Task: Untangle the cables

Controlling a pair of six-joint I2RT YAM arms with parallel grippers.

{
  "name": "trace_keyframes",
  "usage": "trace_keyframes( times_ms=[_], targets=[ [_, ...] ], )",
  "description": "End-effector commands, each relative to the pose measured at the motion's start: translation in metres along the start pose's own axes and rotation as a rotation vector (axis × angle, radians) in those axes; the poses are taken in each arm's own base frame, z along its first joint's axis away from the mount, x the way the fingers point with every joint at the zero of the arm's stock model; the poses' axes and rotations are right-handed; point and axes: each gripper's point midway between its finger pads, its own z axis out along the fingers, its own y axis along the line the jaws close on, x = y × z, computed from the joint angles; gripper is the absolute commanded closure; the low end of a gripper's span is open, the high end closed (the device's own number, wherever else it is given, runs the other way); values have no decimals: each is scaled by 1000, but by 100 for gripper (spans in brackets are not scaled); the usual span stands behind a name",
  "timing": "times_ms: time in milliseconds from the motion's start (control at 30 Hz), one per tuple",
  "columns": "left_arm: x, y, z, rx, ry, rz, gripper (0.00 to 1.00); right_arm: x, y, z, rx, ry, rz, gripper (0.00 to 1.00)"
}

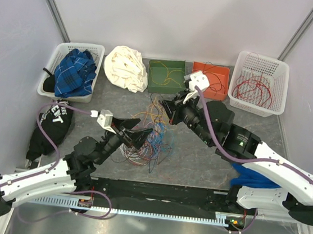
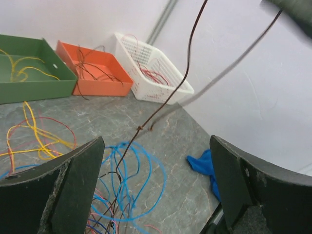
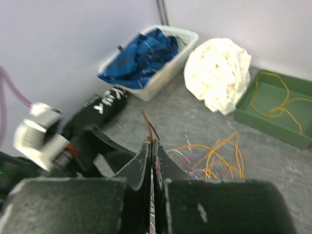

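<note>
Grey table (image 1: 196,161) in front of me, and both arms are reaching in over it toward the middle. At the far left sits a white basket (image 1: 50,65) stuffed with blue plaid cloth (image 1: 74,74). Its twin, the right basket (image 1: 243,65), is in the far right corner with red strands (image 1: 253,91) in it. Between them there's a crumpled white cloth (image 1: 126,68), then a green tray (image 1: 152,77) and an orange tray (image 1: 221,84) side by side, each with a few wires inside. A black thing with white lettering (image 1: 54,125) lies at the left edge. A small blue rag (image 1: 246,173) lies by the right arm.

Now the cables (image 1: 151,142): a loose tangle of blue, red, orange and yellow in the middle of the table, in front of the green tray and between the two claws.

The left gripper (image 1: 137,136) is at the tangle's near-left side, its fingers (image 2: 78,185) spread wide apart and holding nothing. The right gripper (image 3: 152,151) is over the far side, fingers pressed tight together and pinching a dark brown wire (image 3: 147,124) whose little loop pokes out past the tips. From the left wrist view, that thin strand climbs up out of the pile through the open gap, clear of both pads.
</note>
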Motion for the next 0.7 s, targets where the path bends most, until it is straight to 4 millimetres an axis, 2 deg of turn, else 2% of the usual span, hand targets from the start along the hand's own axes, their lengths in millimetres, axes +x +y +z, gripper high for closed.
trace_keyframes(
  times_ms=[0,67,100,167,233,300,333,467,567,600,633,667],
  targets=[
    [-17,-29,15,129,-62,58,5,-51,24,-12,-97,-88,73,100],
    [-21,-31,21,129,-77,85,4,-60,33,-17,-139,-95,94,100],
    [-15,-28,27,111,-61,102,2,-62,35,-19,-152,-95,99,100],
    [-21,-28,33,97,-87,119,0,-68,41,-23,-180,-100,111,100],
    [-20,-26,38,87,-96,131,0,-71,40,-26,-181,-104,115,100],
    [-27,-29,43,85,-128,143,1,-74,39,-29,-183,-110,115,100],
    [-24,-28,47,81,-119,154,0,-72,39,-30,-180,-106,116,100],
    [-38,-42,65,100,-148,196,0,-66,36,-32,-176,-98,113,100],
    [-42,-55,75,140,-144,233,19,-59,31,-33,-157,-91,114,100],
    [-40,-61,77,170,-132,239,43,-59,28,-34,-150,-93,116,100],
    [-34,-63,80,179,-104,251,58,-53,25,-33,-134,-86,113,100],
    [-40,-71,83,201,-103,271,74,-52,23,-34,-129,-86,112,95]
  ],
)
